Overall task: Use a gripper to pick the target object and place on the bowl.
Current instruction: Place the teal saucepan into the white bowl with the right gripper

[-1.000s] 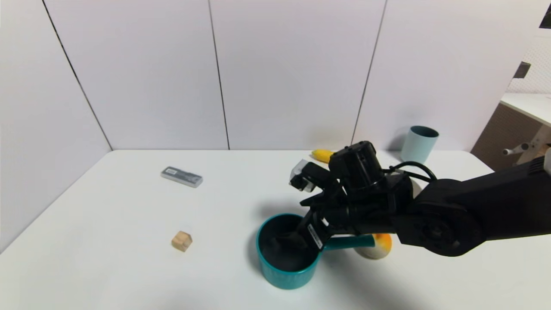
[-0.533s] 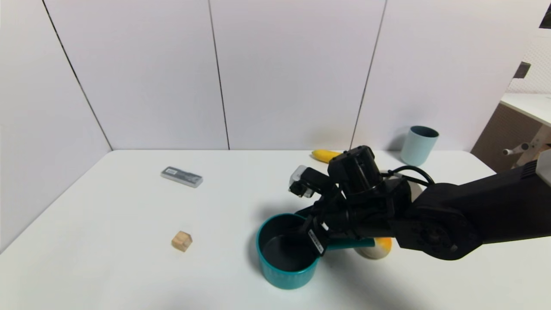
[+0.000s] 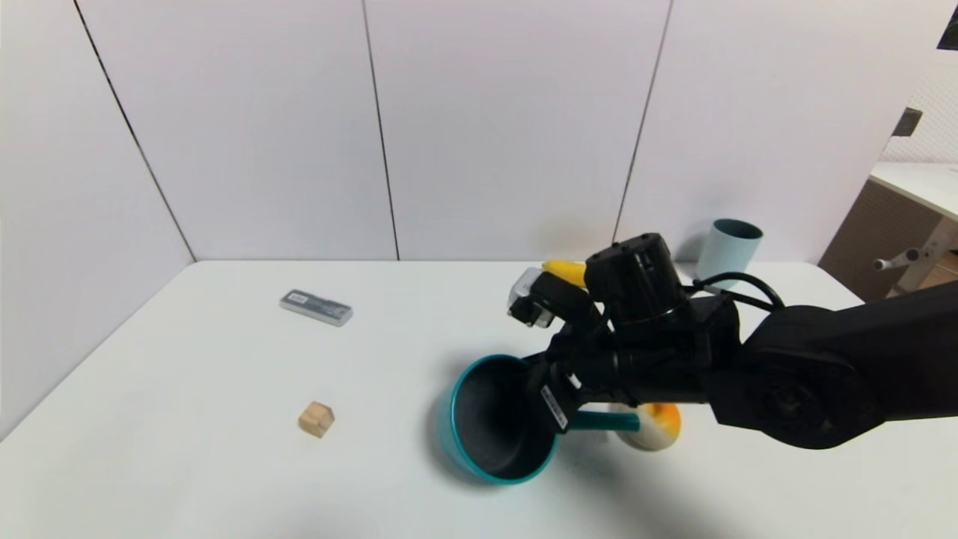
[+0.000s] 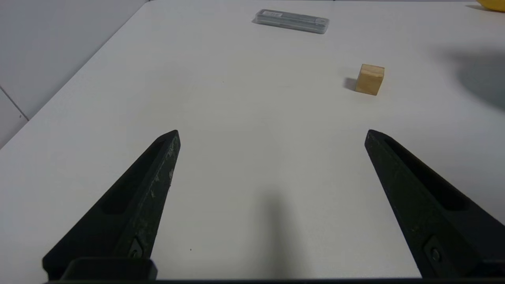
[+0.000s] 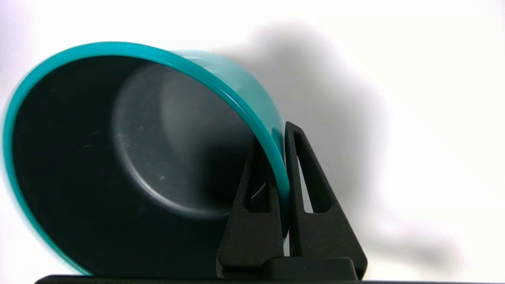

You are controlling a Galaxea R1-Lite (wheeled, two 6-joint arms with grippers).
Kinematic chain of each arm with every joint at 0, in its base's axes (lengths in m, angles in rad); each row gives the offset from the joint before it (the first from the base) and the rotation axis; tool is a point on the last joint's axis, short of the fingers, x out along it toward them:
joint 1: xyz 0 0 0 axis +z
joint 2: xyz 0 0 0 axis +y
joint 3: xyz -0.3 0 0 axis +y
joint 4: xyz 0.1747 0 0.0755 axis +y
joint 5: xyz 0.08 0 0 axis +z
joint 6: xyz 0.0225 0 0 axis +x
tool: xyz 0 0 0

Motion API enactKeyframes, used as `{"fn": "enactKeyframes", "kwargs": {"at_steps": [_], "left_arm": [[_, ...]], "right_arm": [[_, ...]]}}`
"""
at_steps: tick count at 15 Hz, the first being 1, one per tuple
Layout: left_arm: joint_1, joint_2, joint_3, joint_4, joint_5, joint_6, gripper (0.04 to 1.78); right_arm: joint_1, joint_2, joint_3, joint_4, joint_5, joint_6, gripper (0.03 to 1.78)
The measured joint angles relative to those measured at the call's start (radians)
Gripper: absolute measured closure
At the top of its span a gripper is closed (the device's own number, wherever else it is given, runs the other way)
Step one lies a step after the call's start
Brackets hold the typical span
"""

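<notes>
My right gripper [image 3: 535, 389] is shut on the rim of the teal saucepan [image 3: 494, 419], one finger inside and one outside, close to its teal handle [image 3: 606, 421]. The pan is raised and tipped, its dark inside turned toward the table's front and right. In the right wrist view the gripper [image 5: 276, 136] pinches the teal rim of the saucepan [image 5: 118, 157]. The bowl does not show; the right arm covers the table behind the pan. My left gripper [image 4: 272, 134] is open and empty over bare table at the left, outside the head view.
A rounded cream and orange thing [image 3: 655, 425] lies just right of the handle. A wooden block [image 3: 316, 418] and a grey case [image 3: 315, 307] lie at the left. A banana [image 3: 565, 271] and a pale blue cup [image 3: 728, 249] stand at the back.
The right gripper closed on the pan's rim and rose a little. The saucepan went from standing flat to being tipped up, its mouth turning toward the front and right.
</notes>
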Motion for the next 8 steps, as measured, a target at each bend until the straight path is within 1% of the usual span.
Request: {"fn": "enactKeyframes", "kwargs": {"at_steps": [2,3,5,7,8], "left_arm": [[0.000,0.000,0.000,0.000,0.000,0.000,0.13],[0.000,0.000,0.000,0.000,0.000,0.000,0.13],[0.000,0.000,0.000,0.000,0.000,0.000,0.13],[0.000,0.000,0.000,0.000,0.000,0.000,0.13],[0.000,0.000,0.000,0.000,0.000,0.000,0.13]], "right_arm": [[-0.029,-0.070,-0.014,0.006,0.004,0.006,1.69],[-0.059,-0.108,-0.023,0.019,0.007,0.005,1.69],[-0.135,-0.180,-0.056,0.079,0.012,0.004,1.69],[-0.211,-0.227,-0.125,0.143,0.013,-0.001,1.69],[-0.254,-0.238,-0.157,0.156,0.013,-0.011,1.69]]}}
